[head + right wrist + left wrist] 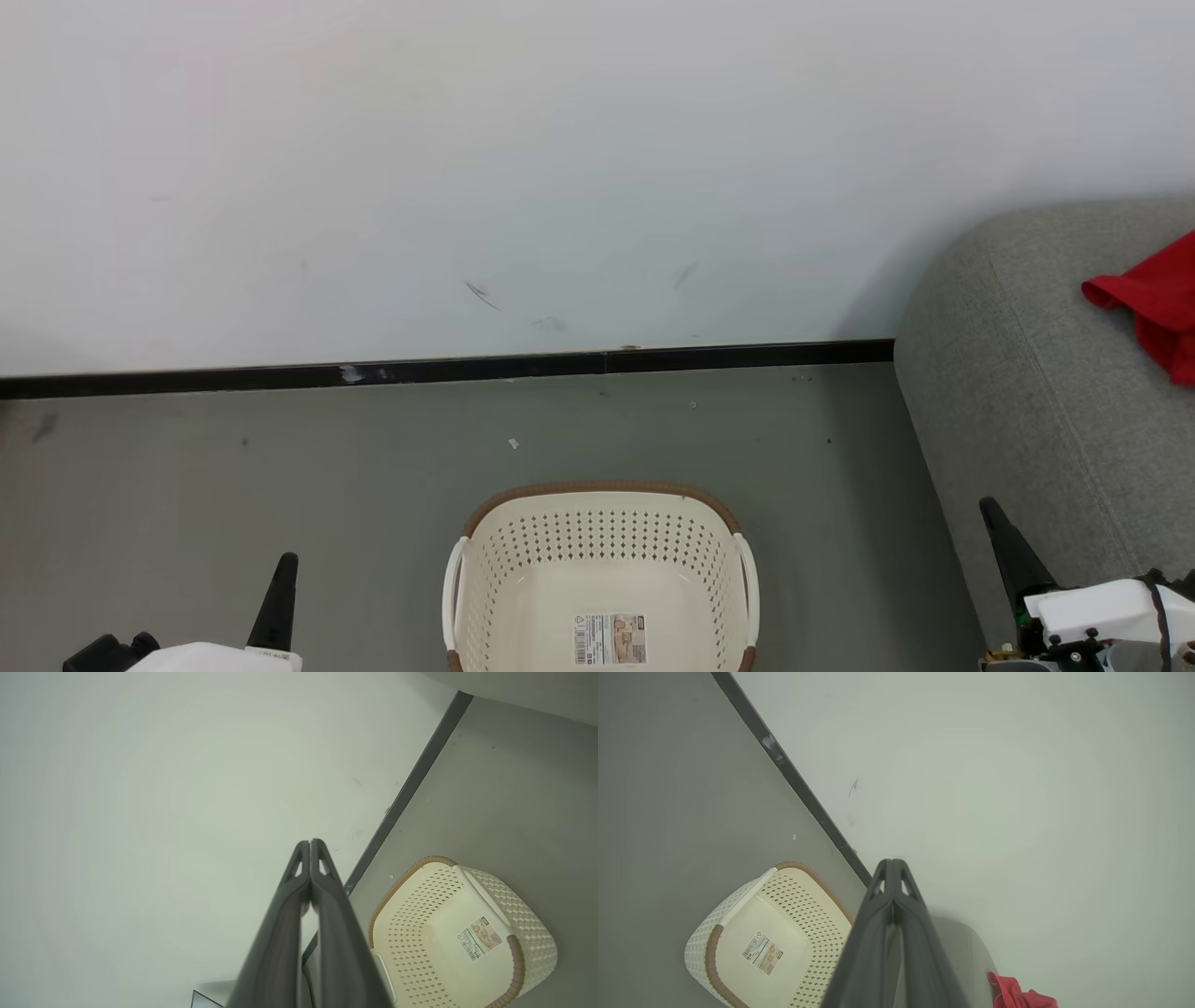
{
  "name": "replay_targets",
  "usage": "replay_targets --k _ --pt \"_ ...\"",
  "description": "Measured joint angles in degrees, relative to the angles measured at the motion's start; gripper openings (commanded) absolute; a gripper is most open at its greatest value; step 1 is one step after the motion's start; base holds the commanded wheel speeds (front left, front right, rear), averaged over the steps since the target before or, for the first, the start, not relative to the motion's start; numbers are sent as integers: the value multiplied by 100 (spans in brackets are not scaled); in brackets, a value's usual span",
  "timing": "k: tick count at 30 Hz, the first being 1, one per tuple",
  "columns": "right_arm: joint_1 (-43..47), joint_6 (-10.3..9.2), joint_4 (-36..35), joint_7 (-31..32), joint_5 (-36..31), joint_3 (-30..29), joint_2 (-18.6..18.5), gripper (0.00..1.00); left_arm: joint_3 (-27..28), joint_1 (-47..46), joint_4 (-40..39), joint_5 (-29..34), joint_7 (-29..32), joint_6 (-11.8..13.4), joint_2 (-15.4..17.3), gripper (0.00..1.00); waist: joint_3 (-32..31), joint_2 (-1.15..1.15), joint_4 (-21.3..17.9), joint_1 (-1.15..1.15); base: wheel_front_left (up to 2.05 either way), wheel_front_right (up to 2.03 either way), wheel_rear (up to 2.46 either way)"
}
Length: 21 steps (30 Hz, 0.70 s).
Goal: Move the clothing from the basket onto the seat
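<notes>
Cream perforated plastic basket (602, 537), brown-rimmed, stands on grey floor (233, 485), sticker (610, 639) showing on bare bottom. Bright red soft clothing (1153, 303) lies on large grey fabric sofa (1018, 392), well apart from basket. Left gripper (892, 863): fingers pressed together, holding nothing. Right gripper (309, 843): likewise.

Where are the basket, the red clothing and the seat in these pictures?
basket (602, 539): head view, on its perforated far wall.
clothing (1158, 297): head view, on the middle of the visible red fabric.
seat (1018, 373): head view, on its bare grey rounded end.
</notes>
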Motion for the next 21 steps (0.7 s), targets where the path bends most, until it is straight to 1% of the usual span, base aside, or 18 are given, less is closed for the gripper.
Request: replay_targets --k 5,21 --pt "-13 0 -33 46 327 -3 -9 0 74 -4 -18 -237 77 -22 -13 0 10 0 -37 -2 0 0 0" --pt "-110 0 -148 316 1672 -27 -24 0 375 -118 -103 -1272 399 -264 -47 0 35 0 -182 -4 0 0 0"
